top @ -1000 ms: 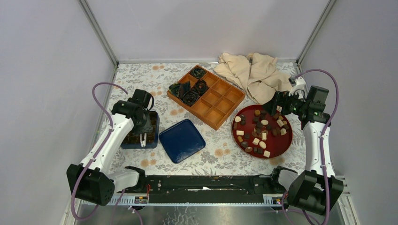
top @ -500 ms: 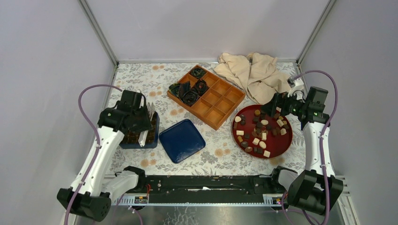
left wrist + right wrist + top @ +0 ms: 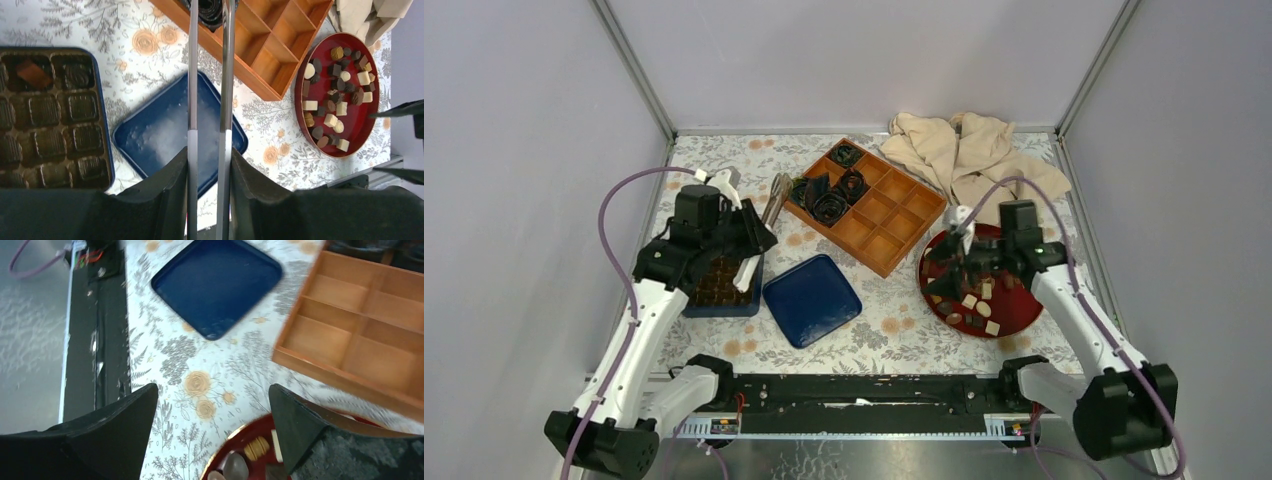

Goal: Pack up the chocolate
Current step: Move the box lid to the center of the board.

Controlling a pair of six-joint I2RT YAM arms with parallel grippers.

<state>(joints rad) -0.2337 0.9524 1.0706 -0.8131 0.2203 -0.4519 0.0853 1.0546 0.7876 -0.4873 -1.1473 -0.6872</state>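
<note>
At desk's 4 o'clock, chocolate (image 3: pixel 330 120) sits loose on red plate (image 3: pixel 362 125): likely light, slick, easily marred; pinch one across its sides. Overhead, right end effector (image 3: pixel 210 395) gapes empty; left end effector (image 3: pixel 209 155) clamps tongs (image 3: pixel 192 75).

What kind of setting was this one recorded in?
Probably an enclosed robot test booth: plain grey panel walls in metal framing, a floral-print tablecloth, and staged props like the round red plate of chocolates.

tongs (image 3: pixel 193 75) over blue lid (image 3: pixel 150 135); chocolate (image 3: pixel 330 120) on red plate (image 3: pixel 361 131)
</note>
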